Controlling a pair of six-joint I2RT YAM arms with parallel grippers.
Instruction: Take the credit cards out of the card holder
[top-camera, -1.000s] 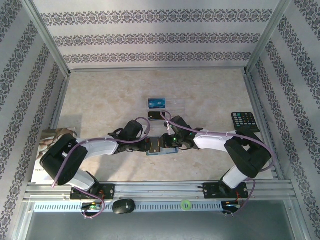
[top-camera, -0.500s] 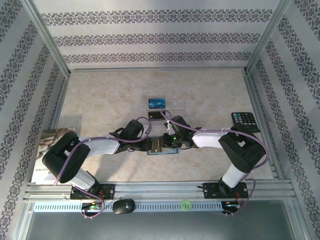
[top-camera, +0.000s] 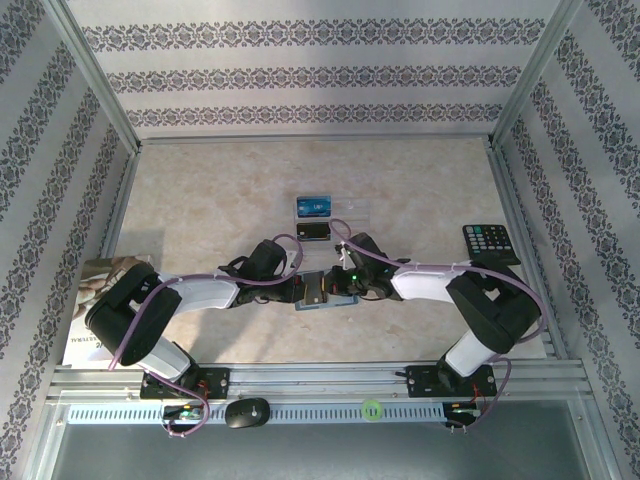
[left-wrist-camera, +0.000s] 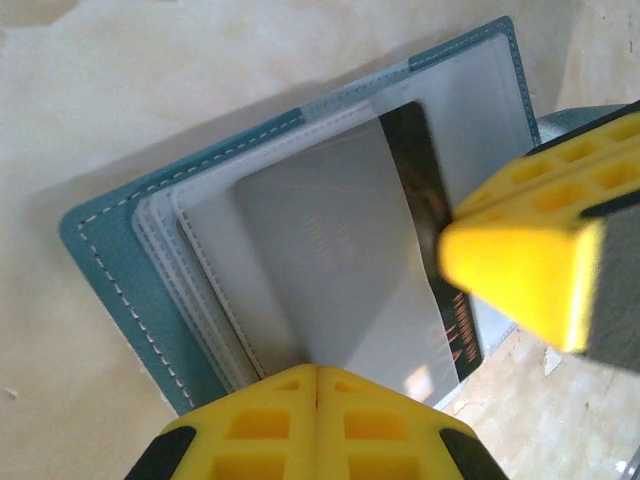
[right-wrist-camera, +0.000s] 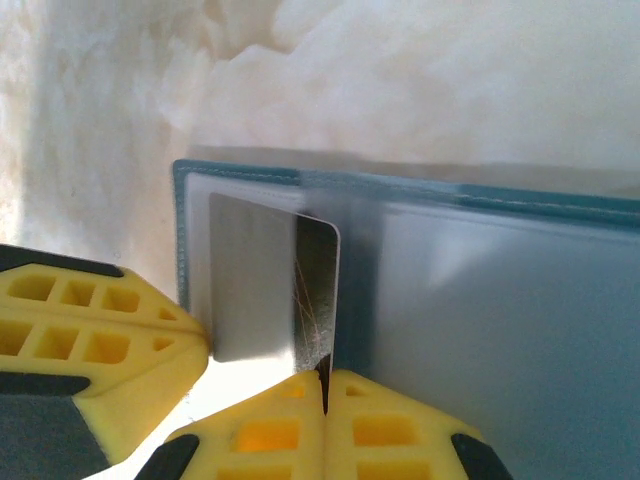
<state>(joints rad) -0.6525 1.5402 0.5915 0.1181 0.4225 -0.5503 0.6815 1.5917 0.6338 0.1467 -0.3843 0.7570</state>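
The teal-blue card holder (top-camera: 320, 304) lies open on the table between both arms; its stitched cover (left-wrist-camera: 105, 265) and clear pockets face up. My left gripper (left-wrist-camera: 318, 372) is shut on the edge of a clear pocket sleeve. My right gripper (right-wrist-camera: 325, 378) is shut on the edge of a dark credit card (right-wrist-camera: 318, 290) that sticks partly out of a pocket of the card holder (right-wrist-camera: 500, 330). In the left wrist view that dark credit card (left-wrist-camera: 425, 170) runs under the right gripper's yellow finger (left-wrist-camera: 520, 260). From above, the left gripper (top-camera: 303, 290) and right gripper (top-camera: 338, 288) meet over the holder.
A blue card (top-camera: 314, 206) and a dark card (top-camera: 313, 231) lie on the table behind the holder, by a clear plastic sheet (top-camera: 352, 210). A black calculator (top-camera: 490, 242) sits at the right edge, a magazine (top-camera: 88, 300) at the left. Metal rails border the table.
The right arm has shifted slightly to the right while gripping the dark card. The left arm has held still on the holder.
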